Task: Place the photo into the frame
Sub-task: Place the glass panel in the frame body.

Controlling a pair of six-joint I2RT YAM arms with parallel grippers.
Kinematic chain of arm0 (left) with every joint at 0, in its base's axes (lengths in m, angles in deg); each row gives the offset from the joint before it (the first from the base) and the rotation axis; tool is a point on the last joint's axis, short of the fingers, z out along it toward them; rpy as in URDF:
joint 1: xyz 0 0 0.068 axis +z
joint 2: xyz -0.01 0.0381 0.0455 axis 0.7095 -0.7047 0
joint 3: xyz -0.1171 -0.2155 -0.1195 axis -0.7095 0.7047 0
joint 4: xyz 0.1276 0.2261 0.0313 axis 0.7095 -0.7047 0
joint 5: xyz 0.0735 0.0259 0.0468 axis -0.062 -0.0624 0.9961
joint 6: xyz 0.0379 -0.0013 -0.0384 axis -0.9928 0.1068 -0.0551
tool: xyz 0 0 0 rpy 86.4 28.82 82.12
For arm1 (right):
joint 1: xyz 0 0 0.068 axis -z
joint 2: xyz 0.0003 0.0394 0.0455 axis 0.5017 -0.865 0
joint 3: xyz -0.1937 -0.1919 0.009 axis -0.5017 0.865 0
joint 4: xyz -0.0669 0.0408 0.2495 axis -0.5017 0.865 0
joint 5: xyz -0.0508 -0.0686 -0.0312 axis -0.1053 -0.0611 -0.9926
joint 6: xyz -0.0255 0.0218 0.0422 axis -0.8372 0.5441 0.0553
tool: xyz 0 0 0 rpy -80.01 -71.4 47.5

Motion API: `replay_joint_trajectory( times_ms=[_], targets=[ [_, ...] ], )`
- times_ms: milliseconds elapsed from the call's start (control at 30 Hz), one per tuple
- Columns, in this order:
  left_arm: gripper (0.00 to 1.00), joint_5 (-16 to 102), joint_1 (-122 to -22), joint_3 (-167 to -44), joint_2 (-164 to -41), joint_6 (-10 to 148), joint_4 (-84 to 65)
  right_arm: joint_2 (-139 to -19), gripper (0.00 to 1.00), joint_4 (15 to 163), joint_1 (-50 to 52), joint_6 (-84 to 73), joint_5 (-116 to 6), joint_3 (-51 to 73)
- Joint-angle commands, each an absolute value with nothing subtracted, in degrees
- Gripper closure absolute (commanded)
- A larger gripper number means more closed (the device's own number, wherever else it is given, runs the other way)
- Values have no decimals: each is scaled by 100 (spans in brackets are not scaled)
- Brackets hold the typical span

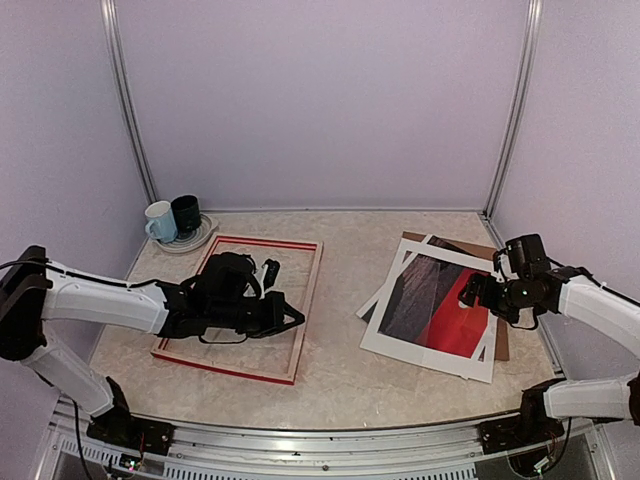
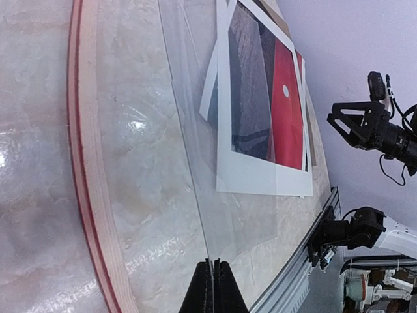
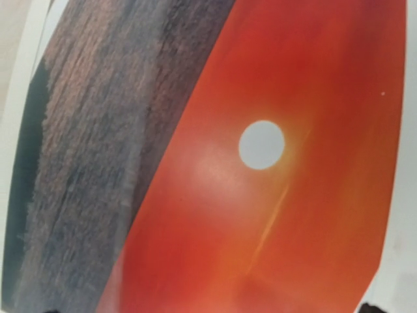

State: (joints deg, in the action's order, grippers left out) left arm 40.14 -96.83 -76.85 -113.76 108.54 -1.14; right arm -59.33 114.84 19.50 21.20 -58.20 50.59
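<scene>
The frame [image 1: 262,243], red-faced with pale wood sides, lies flat on the table's left half; one of its rails [image 2: 88,195] shows in the left wrist view. Over its near right part my left gripper [image 1: 290,320] is shut on the edge of a clear sheet [image 2: 195,130], pinched between the fingertips [image 2: 214,264]. The photo [image 1: 430,305], a red sunset with a white margin, lies face up at right and also appears from the side [image 2: 260,111]. My right gripper [image 1: 480,290] hovers open over the photo's right part. Its wrist view is filled by the photo [image 3: 260,195].
A brown backing board [image 1: 455,243] and white sheets [image 1: 375,295] lie under the photo. A light blue mug [image 1: 160,222] and a dark mug [image 1: 185,215] stand on a plate at the back left. Lilac walls close in three sides; a metal rail [image 1: 330,430] runs along the near edge.
</scene>
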Motion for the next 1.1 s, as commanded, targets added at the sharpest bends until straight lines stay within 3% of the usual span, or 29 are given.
replay_joint_trajectory(
  times_ms=[0,567,1067],
  targets=[
    [100,4705,-9620,-7269,-10599,10980,-578,-5861,1,11471,1965,2154,-5593,4915],
    [100,4986,-8594,-6088,-8399,10715,-2385,-6532,1,10494,1042,2496,-5004,4988],
    [100,4364,-7875,-5783,-8031,10442,-2881,-8864,1,9633,-600,2879,-4938,3531]
  ],
)
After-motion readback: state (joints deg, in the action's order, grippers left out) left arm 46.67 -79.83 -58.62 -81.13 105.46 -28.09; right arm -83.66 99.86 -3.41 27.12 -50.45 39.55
